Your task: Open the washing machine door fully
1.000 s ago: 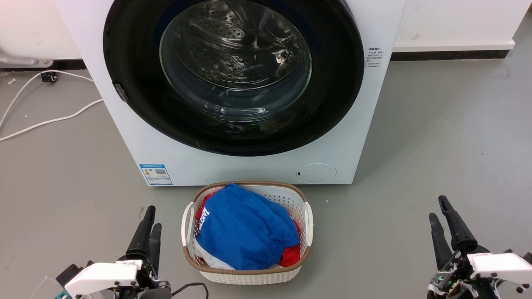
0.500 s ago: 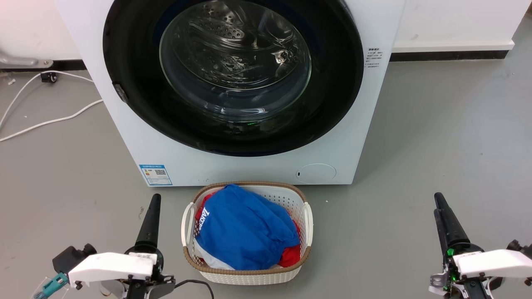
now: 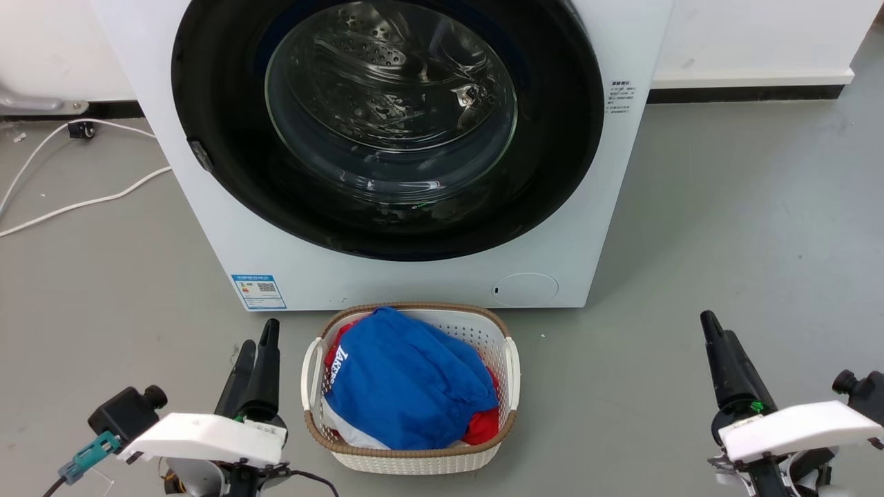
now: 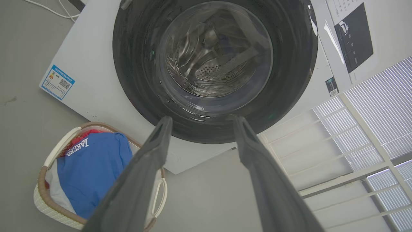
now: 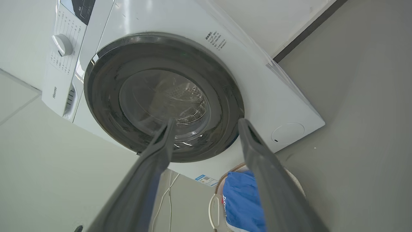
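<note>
The washing machine door is a glossy black disc with a clear glass bowl centre. It lies shut against the white machine. The door also shows in the left wrist view and the right wrist view. My left gripper hovers well above the floor, left of the basket and well short of the door. Its fingers stand apart and hold nothing. My right gripper is at the lower right, also open and holding nothing.
A white laundry basket holding blue and red clothes stands on the floor right before the machine, between my grippers. A small round white flap sits at the machine's lower right. White cables trail over the grey floor at the left.
Both grippers have rolled about their wrists and edged up toward the machine; the right one also drifted left. The door has not moved.
</note>
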Motion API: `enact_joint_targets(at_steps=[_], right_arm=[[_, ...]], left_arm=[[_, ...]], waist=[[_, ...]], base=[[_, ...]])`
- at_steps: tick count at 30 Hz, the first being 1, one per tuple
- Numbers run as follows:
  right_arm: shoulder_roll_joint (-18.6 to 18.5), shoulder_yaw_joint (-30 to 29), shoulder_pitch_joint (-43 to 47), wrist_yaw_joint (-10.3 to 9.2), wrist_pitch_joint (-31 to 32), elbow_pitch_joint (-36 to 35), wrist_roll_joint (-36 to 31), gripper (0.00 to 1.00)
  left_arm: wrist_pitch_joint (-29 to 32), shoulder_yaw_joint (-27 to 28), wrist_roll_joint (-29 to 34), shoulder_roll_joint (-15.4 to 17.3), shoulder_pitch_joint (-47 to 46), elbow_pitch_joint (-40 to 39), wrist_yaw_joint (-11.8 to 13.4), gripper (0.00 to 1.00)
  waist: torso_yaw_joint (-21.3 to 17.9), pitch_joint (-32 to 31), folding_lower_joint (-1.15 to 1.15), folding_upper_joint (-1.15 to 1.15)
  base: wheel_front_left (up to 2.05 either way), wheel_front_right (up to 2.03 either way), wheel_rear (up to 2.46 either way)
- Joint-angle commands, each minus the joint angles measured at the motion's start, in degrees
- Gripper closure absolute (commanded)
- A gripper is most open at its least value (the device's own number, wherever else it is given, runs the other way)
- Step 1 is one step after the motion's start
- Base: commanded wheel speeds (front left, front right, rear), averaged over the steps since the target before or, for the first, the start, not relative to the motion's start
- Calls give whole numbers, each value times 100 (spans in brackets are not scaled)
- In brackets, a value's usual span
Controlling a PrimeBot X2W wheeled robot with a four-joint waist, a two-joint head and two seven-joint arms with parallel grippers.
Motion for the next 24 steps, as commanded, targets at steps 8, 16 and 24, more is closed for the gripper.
enact_joint_targets(at_steps=[8, 16, 24], right_arm=[[-6, 81, 24, 6, 19, -298, -1007, 0], [8, 110, 99, 8, 47, -449, -1731, 0], [18, 111, 156, 9, 72, -576, -2312, 0]], left_arm=[[-206, -185, 953, 111, -136, -135, 11, 0], [-353, -353, 1619, 166, -146, -117, 27, 0], [-468, -487, 2154, 225, -167, -130, 62, 0]], waist=[[2, -13, 0, 0], [-3, -25, 0, 0], [4, -40, 0, 0]], base=[[0, 0, 0], [0, 0, 0], [0, 0, 0]])
